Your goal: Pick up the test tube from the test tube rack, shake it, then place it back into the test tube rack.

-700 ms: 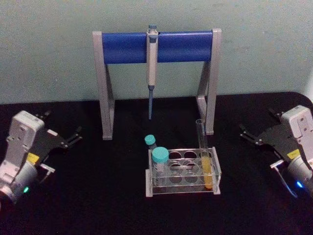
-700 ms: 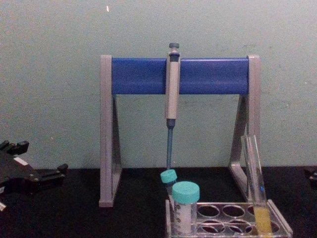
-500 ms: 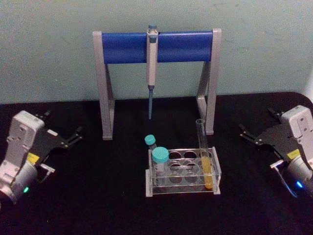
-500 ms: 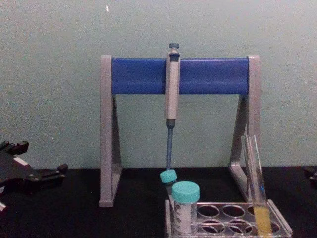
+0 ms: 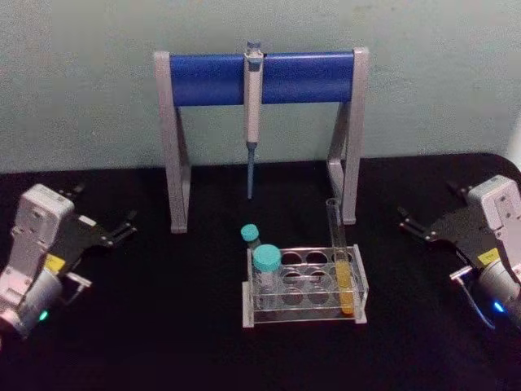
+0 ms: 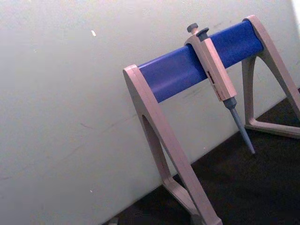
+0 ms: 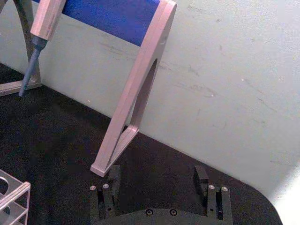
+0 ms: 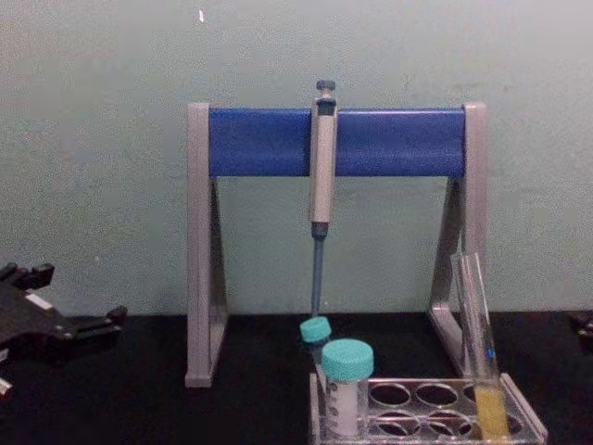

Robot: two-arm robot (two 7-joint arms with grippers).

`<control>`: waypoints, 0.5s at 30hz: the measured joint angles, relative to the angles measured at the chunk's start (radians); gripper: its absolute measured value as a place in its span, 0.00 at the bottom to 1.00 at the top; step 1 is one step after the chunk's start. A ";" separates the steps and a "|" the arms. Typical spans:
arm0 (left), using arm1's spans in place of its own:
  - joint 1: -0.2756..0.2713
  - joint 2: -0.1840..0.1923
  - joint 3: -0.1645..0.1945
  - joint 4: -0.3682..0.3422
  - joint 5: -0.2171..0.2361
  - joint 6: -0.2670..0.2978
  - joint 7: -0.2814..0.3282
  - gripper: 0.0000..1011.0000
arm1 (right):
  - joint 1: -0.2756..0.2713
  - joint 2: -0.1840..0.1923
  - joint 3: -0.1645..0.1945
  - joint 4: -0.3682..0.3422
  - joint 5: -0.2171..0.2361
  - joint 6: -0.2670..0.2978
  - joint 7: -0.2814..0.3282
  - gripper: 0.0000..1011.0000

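On the black tabletop [image 5: 163,334], head view, the test tube [image 5: 336,236] stands in the right end of the test tube rack [image 5: 303,314]. The left gripper [image 5: 104,204] and right gripper [image 5: 427,204] sit well to either side, both spread. Their yellow stickers [image 5: 54,262] are unreadable. In the right wrist view, the fingers [image 7: 114,183] are apart. In the chest view, the tube leans slightly.

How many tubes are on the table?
3. The front teal-capped tube and the rear teal-capped tube sit at the test tube rack's left end; the test tube with yellow liquid stands at its right end. None seems hidden.
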 joint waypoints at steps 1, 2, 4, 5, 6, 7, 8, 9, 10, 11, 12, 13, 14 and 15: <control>0.000 0.000 0.000 0.000 0.000 0.000 0.000 0.99 | 0.000 0.000 0.000 0.000 0.000 0.000 0.000 0.99; 0.000 0.000 0.000 0.000 0.000 0.000 0.000 0.99 | 0.000 0.000 0.000 0.000 0.000 0.000 0.000 0.99; 0.000 0.000 0.000 0.000 0.000 0.000 0.000 0.99 | 0.000 0.000 0.000 0.000 0.000 0.000 0.000 0.99; 0.000 0.000 0.000 0.000 0.000 0.000 0.000 0.99 | 0.000 0.000 0.000 0.000 0.000 0.000 0.000 0.99; 0.000 0.000 0.000 0.000 0.000 0.000 0.000 0.99 | 0.000 0.000 0.000 0.000 0.000 0.000 0.000 0.99; 0.000 0.000 0.000 0.000 0.000 0.000 0.000 0.99 | 0.000 0.000 0.000 0.000 0.000 0.000 0.000 0.99; 0.000 0.000 0.000 0.000 0.000 0.000 0.000 0.99 | 0.000 0.000 0.000 0.000 0.000 0.000 0.000 0.99; 0.000 0.000 0.000 0.000 0.000 0.000 0.000 0.99 | 0.000 0.000 0.000 0.000 0.000 0.000 0.000 0.99; 0.000 0.000 0.000 0.000 0.000 0.000 0.000 0.99 | 0.000 0.000 0.000 0.000 0.000 0.000 0.000 0.99; 0.000 0.000 0.000 0.000 0.000 0.000 0.000 0.99 | 0.000 0.000 0.000 0.000 0.000 0.000 0.000 0.99; 0.000 0.000 0.000 0.000 0.000 0.000 0.000 0.99 | 0.000 0.000 0.000 0.000 0.000 0.000 0.000 0.99; 0.000 0.000 0.000 0.000 0.000 0.000 0.000 0.99 | 0.000 0.000 0.000 0.000 0.000 0.000 0.000 0.99; 0.000 0.000 0.000 0.000 0.000 0.000 0.000 0.99 | 0.000 0.000 0.000 0.000 0.000 0.000 0.000 0.99; 0.000 0.000 0.000 0.000 0.000 0.000 0.000 0.99 | 0.000 0.000 0.000 0.000 0.000 0.000 0.000 0.99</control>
